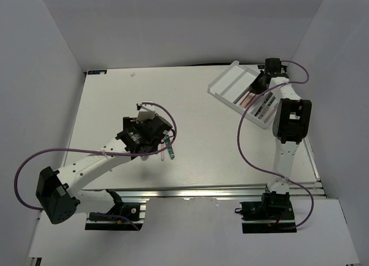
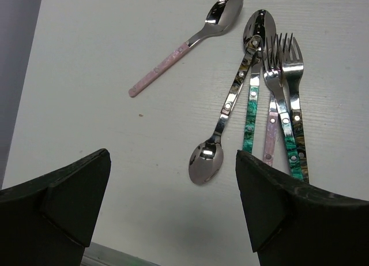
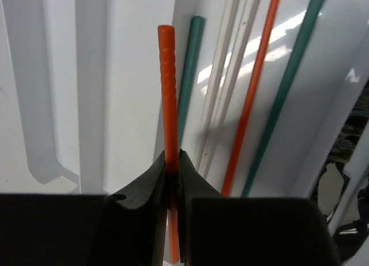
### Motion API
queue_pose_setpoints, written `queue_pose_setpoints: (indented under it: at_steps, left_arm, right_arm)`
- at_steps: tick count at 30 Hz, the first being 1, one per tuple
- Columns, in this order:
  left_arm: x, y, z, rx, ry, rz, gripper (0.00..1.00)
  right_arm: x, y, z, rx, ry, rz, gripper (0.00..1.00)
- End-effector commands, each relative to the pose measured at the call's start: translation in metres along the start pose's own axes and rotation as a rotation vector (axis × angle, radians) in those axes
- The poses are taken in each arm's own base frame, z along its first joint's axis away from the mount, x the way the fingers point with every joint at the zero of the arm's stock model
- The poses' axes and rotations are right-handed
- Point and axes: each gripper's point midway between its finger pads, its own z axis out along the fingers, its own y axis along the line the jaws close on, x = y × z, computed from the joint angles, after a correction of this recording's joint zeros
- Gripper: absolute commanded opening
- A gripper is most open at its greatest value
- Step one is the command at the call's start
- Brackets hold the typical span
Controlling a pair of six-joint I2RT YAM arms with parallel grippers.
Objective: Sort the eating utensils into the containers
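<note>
My left gripper (image 2: 172,203) hangs open over the table with nothing between its fingers. Just beyond it lies a cluster of eating utensils (image 1: 168,148): a pink-handled spoon (image 2: 185,45), a dark-handled spoon (image 2: 206,162) with its bowl nearest me, a teal-handled spoon (image 2: 251,117) and three overlapping forks (image 2: 281,98). My right gripper (image 3: 172,161) is over the white tray (image 1: 223,85), shut on an orange chopstick (image 3: 168,75) that points away over a compartment. Beside it in the containers (image 3: 121,75) lie teal (image 3: 192,58), pale grey (image 3: 229,58) and orange (image 3: 256,75) chopsticks.
The tray sits tilted at the table's back right corner, close to the right wall. The right arm (image 1: 291,122) stands along the table's right edge. A purple cable (image 1: 245,145) loops beside it. The left arm (image 1: 92,165) stretches across the front left.
</note>
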Motion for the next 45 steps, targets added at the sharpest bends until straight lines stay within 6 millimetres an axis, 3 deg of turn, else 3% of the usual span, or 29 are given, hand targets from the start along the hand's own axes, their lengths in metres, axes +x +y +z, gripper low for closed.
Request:
queue_pose_setpoints:
  at_steps: [1,2,4,5,10,11,17,18,20,21,23,24,26,27,28,29,32,33,34,36,38,39,41,45]
  left_arm:
    - [-0.003,0.011,0.001,-0.024,-0.037,0.011,0.98]
    - [-0.002,0.011,0.002,-0.025,-0.039,0.012,0.98]
    - [0.001,0.012,0.003,-0.028,-0.036,0.013,0.98]
    - [0.004,0.012,0.004,-0.029,-0.033,0.018,0.98]
    - [-0.003,0.019,0.001,-0.053,-0.047,0.016,0.98]
    - [-0.006,0.023,-0.001,-0.065,-0.055,0.018,0.98]
    - [-0.025,0.046,-0.003,-0.145,-0.100,-0.002,0.98]
    - [-0.027,0.056,0.002,-0.179,-0.100,-0.011,0.98]
    - [-0.032,0.065,0.012,-0.201,-0.106,-0.072,0.98]
    - [-0.025,0.073,0.025,-0.197,-0.048,-0.115,0.98]
    - [-0.021,0.078,0.038,-0.179,-0.016,-0.198,0.98]
    - [-0.016,0.087,0.046,-0.187,0.010,-0.270,0.98]
    - [-0.002,0.097,0.056,-0.209,0.043,-0.318,0.98]
    - [0.003,0.112,0.062,-0.250,0.067,-0.364,0.98]
    - [0.007,0.121,0.063,-0.281,0.078,-0.381,0.98]
    - [0.011,0.128,0.064,-0.304,0.086,-0.395,0.98]
    - [0.011,0.134,0.065,-0.295,0.084,-0.406,0.98]
    - [0.010,0.133,0.065,-0.279,0.081,-0.385,0.98]
    - [0.009,0.133,0.063,-0.267,0.075,-0.385,0.98]
    - [0.011,0.129,0.063,-0.237,0.078,-0.368,0.98]
    - [0.011,0.123,0.064,-0.197,0.080,-0.364,0.98]
    - [0.010,0.121,0.064,-0.184,0.081,-0.364,0.98]
    - [0.011,0.115,0.065,-0.155,0.087,-0.360,0.98]
    - [0.012,0.110,0.067,-0.127,0.098,-0.351,0.98]
  right_arm:
    - [-0.022,0.001,-0.015,-0.006,-0.042,-0.017,0.02]
    - [-0.021,-0.001,-0.014,-0.003,-0.037,-0.018,0.04]
    - [-0.021,-0.005,-0.014,0.006,-0.034,-0.024,0.19]
    - [-0.021,-0.006,-0.014,0.009,-0.035,-0.025,0.35]
    - [-0.030,0.000,-0.029,0.007,-0.055,-0.047,0.53]
    - [-0.036,0.004,-0.034,0.003,-0.070,-0.052,0.60]
    - [-0.053,0.011,-0.075,0.027,-0.138,-0.049,0.63]
    - [-0.041,0.013,-0.076,0.018,-0.114,-0.059,0.63]
    - [-0.035,0.034,-0.099,-0.028,-0.139,-0.106,0.63]
    - [-0.004,0.048,-0.097,-0.042,-0.095,-0.188,0.63]
    - [0.020,0.073,-0.118,-0.083,-0.090,-0.286,0.63]
    - [0.051,0.094,-0.123,-0.101,-0.069,-0.386,0.63]
    - [0.090,0.104,-0.135,-0.102,-0.053,-0.473,0.63]
    - [0.120,0.125,-0.147,-0.145,-0.053,-0.543,0.63]
    - [0.148,0.122,-0.144,-0.140,-0.016,-0.575,0.63]
    - [0.179,0.137,-0.151,-0.168,-0.007,-0.624,0.63]
    - [0.234,0.151,-0.157,-0.226,0.041,-0.693,0.63]
    - [0.260,0.168,-0.164,-0.277,0.050,-0.730,0.63]
    - [0.278,0.170,-0.160,-0.279,0.073,-0.760,0.63]
    - [0.302,0.191,-0.164,-0.291,0.057,-0.818,0.62]
    - [0.334,0.191,-0.147,-0.245,0.117,-0.882,0.57]
    - [0.336,0.202,-0.154,-0.272,0.108,-0.882,0.53]
    - [0.364,0.202,-0.148,-0.264,0.145,-0.927,0.44]
    - [0.389,0.214,-0.146,-0.270,0.150,-0.966,0.37]
